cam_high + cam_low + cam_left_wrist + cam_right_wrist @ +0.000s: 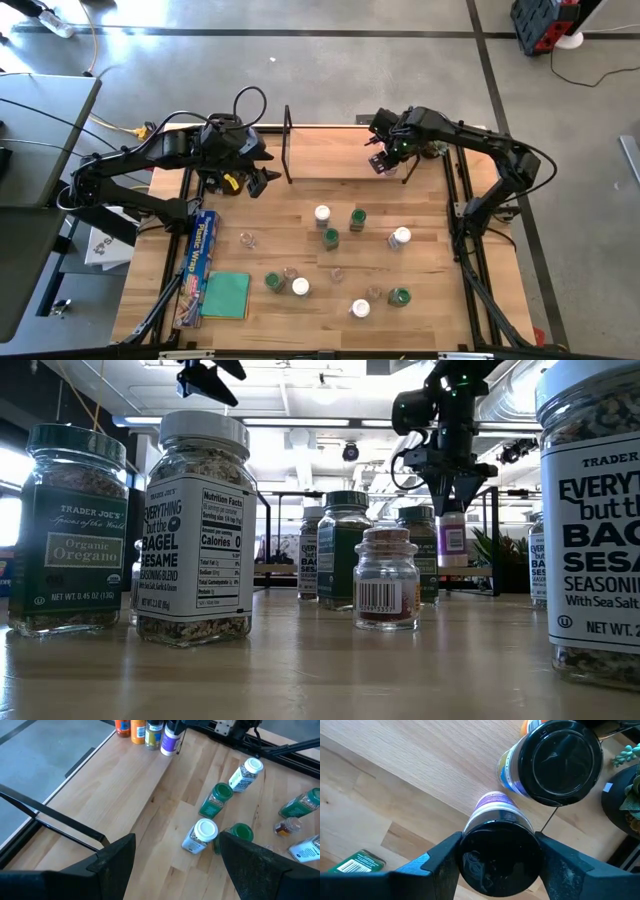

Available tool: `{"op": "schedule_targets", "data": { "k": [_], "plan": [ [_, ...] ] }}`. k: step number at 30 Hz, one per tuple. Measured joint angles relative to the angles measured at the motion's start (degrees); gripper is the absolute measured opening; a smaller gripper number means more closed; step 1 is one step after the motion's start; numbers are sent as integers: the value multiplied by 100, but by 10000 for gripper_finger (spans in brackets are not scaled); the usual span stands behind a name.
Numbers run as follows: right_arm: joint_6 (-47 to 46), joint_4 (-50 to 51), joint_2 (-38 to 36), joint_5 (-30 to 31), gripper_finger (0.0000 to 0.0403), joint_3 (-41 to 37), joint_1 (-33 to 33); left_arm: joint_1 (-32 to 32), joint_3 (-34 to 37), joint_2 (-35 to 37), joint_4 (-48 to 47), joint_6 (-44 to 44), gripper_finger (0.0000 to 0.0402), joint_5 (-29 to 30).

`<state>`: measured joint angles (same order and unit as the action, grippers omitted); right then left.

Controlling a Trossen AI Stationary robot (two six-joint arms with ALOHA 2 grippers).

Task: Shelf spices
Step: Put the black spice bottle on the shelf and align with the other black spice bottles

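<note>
The shelf (pixel 340 150) is a light wooden board with a thin black end frame (pixel 288 145), at the table's far side. My right gripper (pixel 385 160) is over its right part, shut on a black-lidded jar with a purple and white label (pixel 452 540). The jar's base is at the board; I cannot tell if it rests there. Several jars (pixel 145 730) stand on the board beside it, one black-lidded (pixel 565 760). Several more spice jars (pixel 330 238) with green or white lids stand or lie on the table in front. My left gripper (pixel 262 172) is open and empty by the shelf's left end, above the table. My right gripper pinches the jar's black lid (pixel 500 857) between its two fingers, one on each side (pixel 445 862). The fingers come from above, pointing down. The jar hangs upright below them, its purple label (pixel 171 742) showing above the board.
A small potted plant (pixel 630 785) stands at the shelf's right end, close to the held jar. A long box of wrap (pixel 203 255) and a green square pad (pixel 227 295) lie at the table's near left. Small clear jars (pixel 247 239) stand among the others.
</note>
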<state>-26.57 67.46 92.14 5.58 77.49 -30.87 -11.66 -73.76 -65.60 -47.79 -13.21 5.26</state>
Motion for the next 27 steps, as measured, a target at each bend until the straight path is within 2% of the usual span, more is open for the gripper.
{"op": "schedule_targets", "data": {
  "k": [16, 27],
  "plan": [
    [335, 31, 1, 1, 231, 0, 0, 0, 0, 0, 9, -15, 282, -12],
    [350, 28, 2, 2, 288, 0, 0, 0, 0, 0, 24, -22, 282, -15]
  ]
}}
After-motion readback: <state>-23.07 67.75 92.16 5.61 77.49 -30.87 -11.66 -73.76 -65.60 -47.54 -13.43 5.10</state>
